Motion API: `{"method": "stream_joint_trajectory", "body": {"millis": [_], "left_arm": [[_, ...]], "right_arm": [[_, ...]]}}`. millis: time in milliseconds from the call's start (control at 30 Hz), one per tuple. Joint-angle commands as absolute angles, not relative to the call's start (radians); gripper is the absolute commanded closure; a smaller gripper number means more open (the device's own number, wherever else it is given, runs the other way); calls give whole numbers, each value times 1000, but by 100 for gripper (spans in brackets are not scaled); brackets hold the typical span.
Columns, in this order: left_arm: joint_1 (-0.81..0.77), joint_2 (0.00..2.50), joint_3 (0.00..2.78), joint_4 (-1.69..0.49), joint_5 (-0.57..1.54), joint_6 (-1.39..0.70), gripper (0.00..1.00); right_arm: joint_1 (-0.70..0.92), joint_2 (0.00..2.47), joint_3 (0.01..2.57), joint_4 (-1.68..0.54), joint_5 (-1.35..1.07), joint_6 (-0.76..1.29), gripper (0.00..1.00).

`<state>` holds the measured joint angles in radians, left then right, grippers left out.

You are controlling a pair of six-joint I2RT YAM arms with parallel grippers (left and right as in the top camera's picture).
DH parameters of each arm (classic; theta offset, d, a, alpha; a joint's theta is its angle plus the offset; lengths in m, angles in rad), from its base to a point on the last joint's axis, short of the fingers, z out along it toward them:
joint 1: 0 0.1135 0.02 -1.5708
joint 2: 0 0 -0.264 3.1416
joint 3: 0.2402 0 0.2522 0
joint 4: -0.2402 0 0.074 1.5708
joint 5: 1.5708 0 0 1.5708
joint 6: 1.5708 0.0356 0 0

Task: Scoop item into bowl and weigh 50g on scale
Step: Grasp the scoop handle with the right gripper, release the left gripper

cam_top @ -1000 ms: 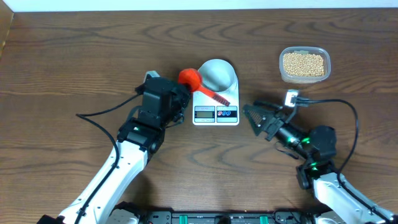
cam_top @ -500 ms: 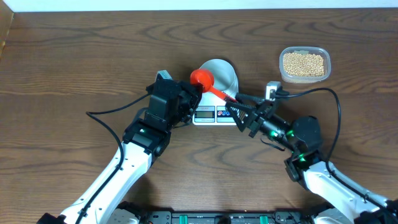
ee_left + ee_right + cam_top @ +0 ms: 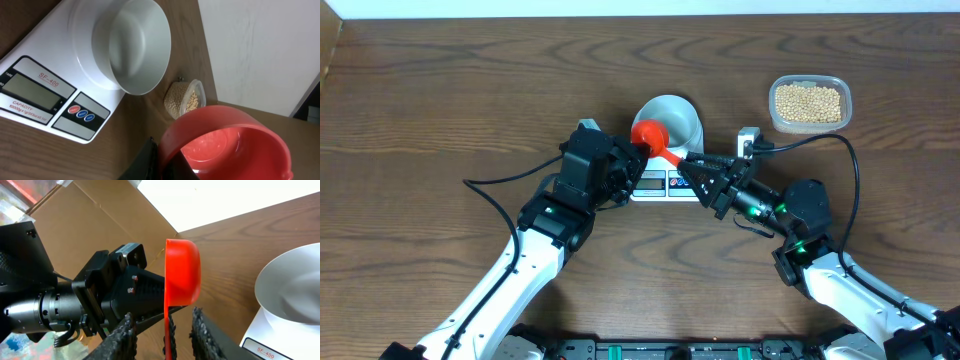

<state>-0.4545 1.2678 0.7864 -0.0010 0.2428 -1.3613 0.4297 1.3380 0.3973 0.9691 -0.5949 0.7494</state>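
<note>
Heaping loosely in a clear plastic tub (image 3: 809, 127), the beans (image 3: 808, 103) sit well apart from the bowl (image 3: 672, 115), out at its three o'clock on the table (image 3: 440, 100). None have been moved. The bowl shows bare inside and rests on the scale's (image 3: 665, 183) twelve o'clock end, placed so whatever lands in it gets weighed.

Just off the bowl's eight o'clock rim hangs a red scoop (image 3: 648, 135), cup upright, handle pointing toward four o'clock. The left end effector (image 3: 631, 160), reaching in from seven o'clock, is clamped shut on the scoop by the cup end, though the contact itself is mostly hidden. The right end effector (image 3: 692, 166) comes in from four o'clock, and its fingers (image 3: 125, 335) stand apart on either side of the handle with a gap showing on each side. That looks to me like a handover, since the tub lies on the right arm's side.

Count: one tub of beans, one bowl, one scale, one scoop, two arms.
</note>
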Motion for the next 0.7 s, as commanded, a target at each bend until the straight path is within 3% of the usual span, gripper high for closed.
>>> {"method": "stream_joint_trajectory", "body": {"millis": [0,200,367,667], "left_arm": [[-457,1274,810,-2,271,-1356,92],[-457,1274,810,2,277,-1356,93],[-457,1274,810,2,278,-1356,93],[-457,1274,810,1,286,-1356,93]], "right_arm": [[435,1343,417,973,-614,735,70],[435,1343,417,972,-641,735,73],[435,1343,417,972,-662,734,84],[435,1343,417,968,-665,735,92]]}}
